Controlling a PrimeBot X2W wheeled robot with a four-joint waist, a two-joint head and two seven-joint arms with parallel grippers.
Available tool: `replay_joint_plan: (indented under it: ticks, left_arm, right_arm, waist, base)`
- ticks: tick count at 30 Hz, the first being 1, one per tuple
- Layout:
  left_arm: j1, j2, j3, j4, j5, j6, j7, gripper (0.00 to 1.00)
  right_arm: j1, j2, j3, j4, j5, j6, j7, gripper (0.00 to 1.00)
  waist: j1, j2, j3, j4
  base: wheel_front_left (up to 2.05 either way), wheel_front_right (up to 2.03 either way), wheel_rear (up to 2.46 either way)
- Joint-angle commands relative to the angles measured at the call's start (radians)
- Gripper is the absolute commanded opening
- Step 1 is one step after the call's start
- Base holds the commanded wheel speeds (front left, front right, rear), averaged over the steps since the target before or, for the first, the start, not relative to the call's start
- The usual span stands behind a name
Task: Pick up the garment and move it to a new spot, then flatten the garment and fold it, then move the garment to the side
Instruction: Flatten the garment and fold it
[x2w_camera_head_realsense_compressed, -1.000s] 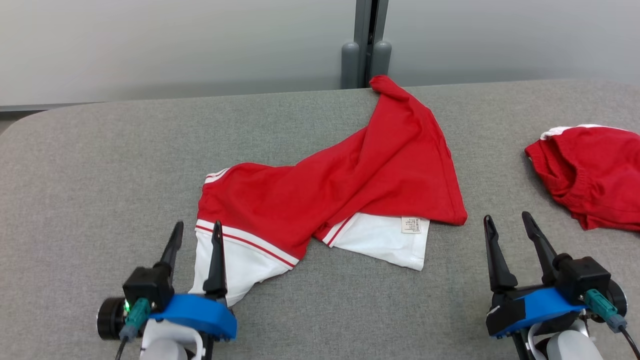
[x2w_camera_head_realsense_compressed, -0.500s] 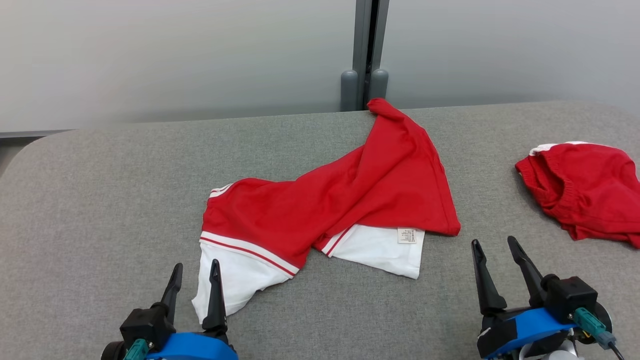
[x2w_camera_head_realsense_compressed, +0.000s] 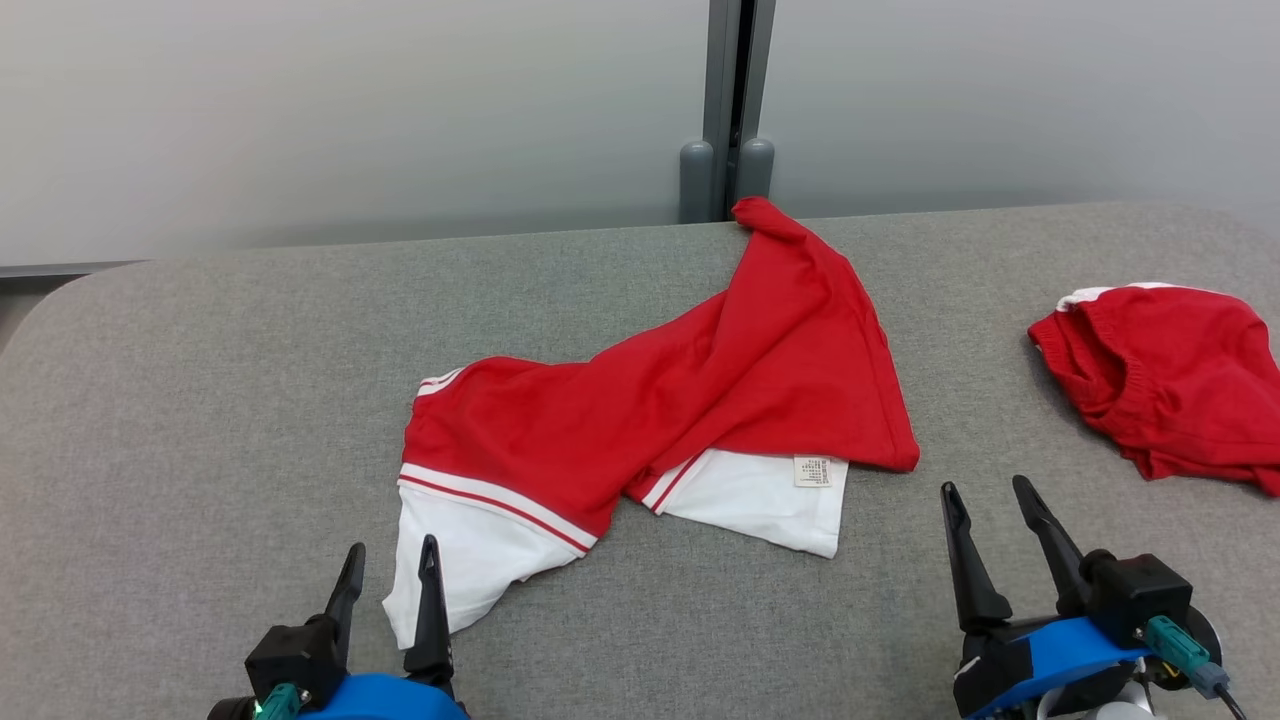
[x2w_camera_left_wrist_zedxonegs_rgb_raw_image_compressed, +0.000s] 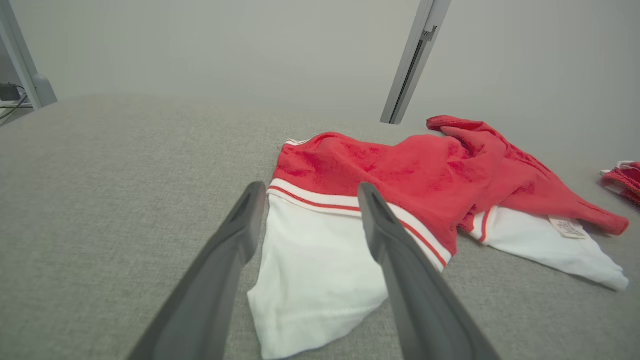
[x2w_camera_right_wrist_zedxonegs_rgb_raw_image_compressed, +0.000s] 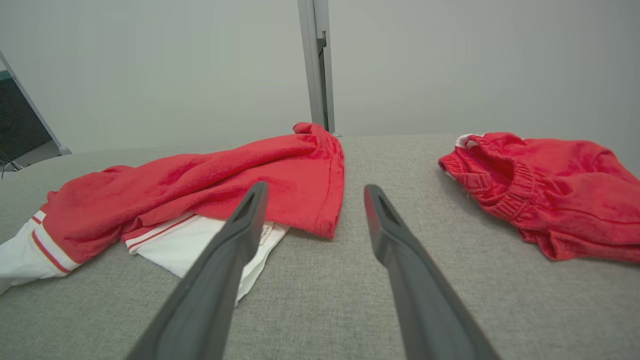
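A red and white garment (x2w_camera_head_realsense_compressed: 660, 420) lies crumpled across the middle of the grey table, with white panels at its near edge and a small label (x2w_camera_head_realsense_compressed: 812, 471). It shows in the left wrist view (x2w_camera_left_wrist_zedxonegs_rgb_raw_image_compressed: 400, 175) and in the right wrist view (x2w_camera_right_wrist_zedxonegs_rgb_raw_image_compressed: 210, 180). My left gripper (x2w_camera_head_realsense_compressed: 392, 545) stands open at the lower left, its fingers just in front of the garment's white corner (x2w_camera_left_wrist_zedxonegs_rgb_raw_image_compressed: 310, 280), holding nothing. At the lower right, my right gripper (x2w_camera_head_realsense_compressed: 985, 487) is open too, right of the garment and apart from it.
A second red garment (x2w_camera_head_realsense_compressed: 1170, 380) lies bunched at the table's right side, and it appears as the red garment (x2w_camera_right_wrist_zedxonegs_rgb_raw_image_compressed: 545, 185) in the right wrist view. A grey post (x2w_camera_head_realsense_compressed: 728, 100) stands behind the table's far edge. Bare grey tabletop (x2w_camera_head_realsense_compressed: 200, 400) spreads to the left.
The head camera has tilted, so the whole picture has shifted down. Both grippers sit lower in the view and stay open. The garment has not moved on the table.
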Motion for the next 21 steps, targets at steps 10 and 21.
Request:
replay_joint_plan:
  ticks: [10, 21]
  left_arm:
    - [-0.017, 0.002, 0.024, 0.121, -0.060, 0.036, 0.152, 1.00]
    - [-0.079, -0.015, -0.025, 0.250, -0.100, -0.010, 0.233, 0.24]
  right_arm:
    - [-0.010, -0.001, -0.004, 0.006, -0.012, 0.000, -0.003, 1.00]
    - [-0.069, -0.001, -0.007, 0.059, -0.063, 0.000, -0.003, 1.00]
  waist:
    - [0.0001, 0.0000, 0.012, -0.004]
    - [0.0001, 0.0000, 0.045, -0.020]
  base:
    - [0.00, 0.00, 0.00]
    - [0.00, 0.00, 0.00]
